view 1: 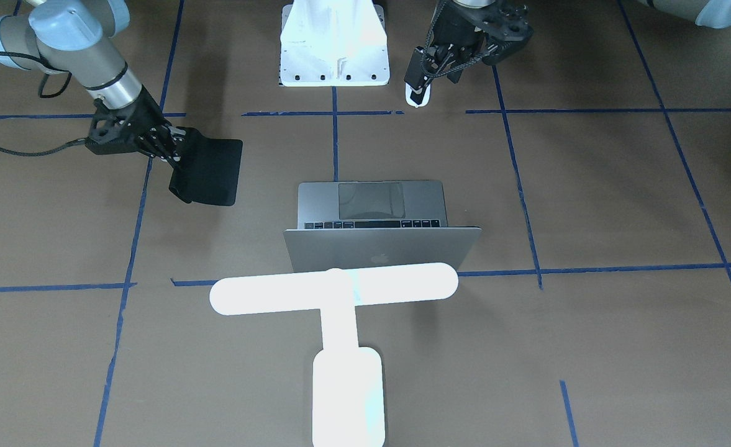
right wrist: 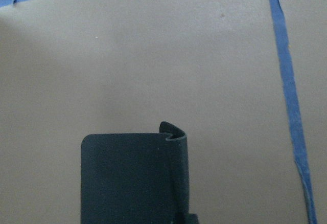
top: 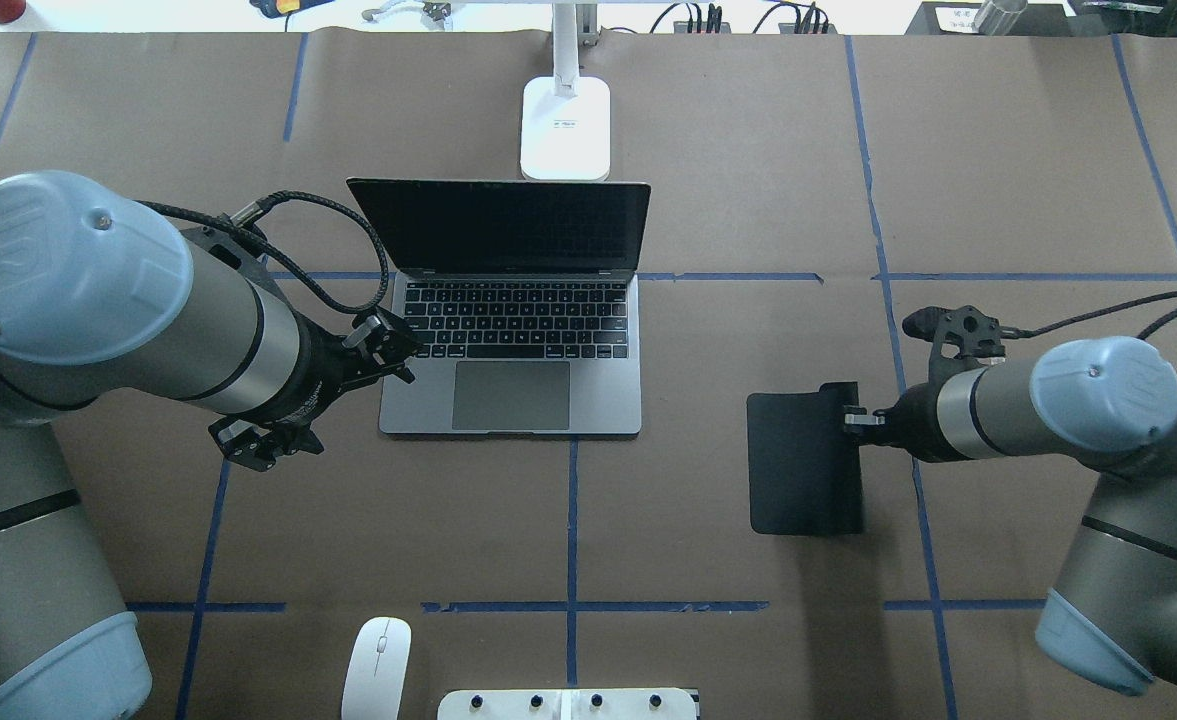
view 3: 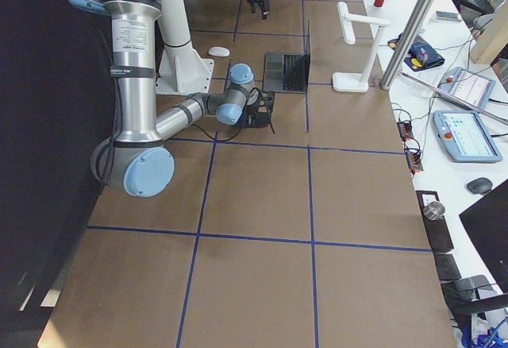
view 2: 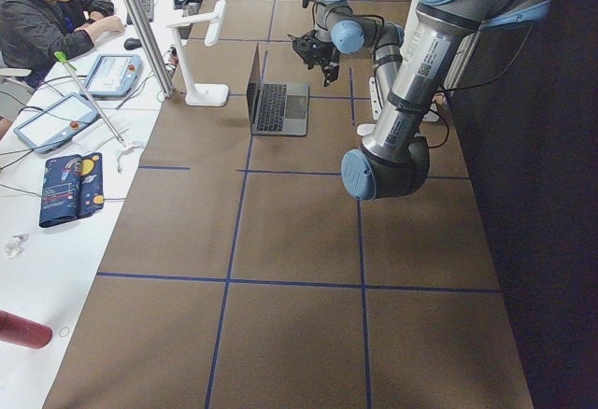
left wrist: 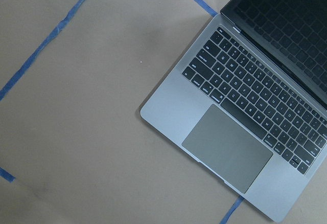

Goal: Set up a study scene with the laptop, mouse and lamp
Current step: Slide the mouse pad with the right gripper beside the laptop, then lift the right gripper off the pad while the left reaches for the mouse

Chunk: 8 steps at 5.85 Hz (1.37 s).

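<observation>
The laptop (top: 513, 370) stands open at the table's middle, screen dark, and also shows in the front view (view 1: 371, 205) and the left wrist view (left wrist: 240, 121). The glowing white lamp (view 1: 334, 288) stands behind it, its base (top: 566, 125) on the table. The white mouse (top: 376, 665) lies near the robot's base, left of centre; in the front view (view 1: 416, 98) a finger partly hides it. My left gripper (top: 323, 395) is open and empty, raised beside the laptop's left edge. My right gripper (top: 853, 420) is shut on the curled edge of a black mat (top: 803, 465).
The white bolted pedestal plate (top: 568, 703) sits at the near edge between my arms. Blue tape lines cross the brown table. The mat (right wrist: 133, 178) is right of the laptop, held in the air. An operator and tablets are past the table's far side.
</observation>
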Available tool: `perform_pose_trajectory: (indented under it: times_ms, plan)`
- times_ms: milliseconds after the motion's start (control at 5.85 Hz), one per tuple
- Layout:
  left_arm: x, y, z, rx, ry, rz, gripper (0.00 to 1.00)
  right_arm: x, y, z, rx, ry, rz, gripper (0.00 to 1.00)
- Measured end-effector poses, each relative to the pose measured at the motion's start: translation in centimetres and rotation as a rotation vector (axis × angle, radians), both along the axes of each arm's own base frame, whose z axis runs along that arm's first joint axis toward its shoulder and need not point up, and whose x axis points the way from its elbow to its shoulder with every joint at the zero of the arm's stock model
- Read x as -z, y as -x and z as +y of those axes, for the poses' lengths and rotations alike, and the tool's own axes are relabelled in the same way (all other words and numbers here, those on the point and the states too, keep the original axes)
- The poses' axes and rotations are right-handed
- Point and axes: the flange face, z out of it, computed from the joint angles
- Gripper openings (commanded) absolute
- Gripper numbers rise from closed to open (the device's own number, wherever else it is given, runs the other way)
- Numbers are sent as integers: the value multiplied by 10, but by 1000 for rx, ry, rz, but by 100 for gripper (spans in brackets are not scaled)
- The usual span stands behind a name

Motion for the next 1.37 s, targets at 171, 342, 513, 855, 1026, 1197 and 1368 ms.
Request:
perform_pose_trajectory:
  times_ms: [171,342,513,855,1026,1197,1368]
  plan:
    - [1,1,1,0,-1,2,100,7,15,-26,-11,-7,16,0]
    - [2,2,1,0,-3,4,100,13,24,-51,-20,-3,16,0]
    - [2,2,1,0,-3,5,100,16,30,-72,-22,10,12,0]
    - [3,3,1,1,-4,7,100,18,35,-97,-24,33,7,41]
    - [3,3,1,1,-5,7,100,19,34,-101,-28,39,5,99]
    - [2,3,1,1,-4,5,100,21,32,-106,-35,43,0,100]
    - [-1,1,0,-3,-4,0,100,25,28,-110,-43,46,-7,100]
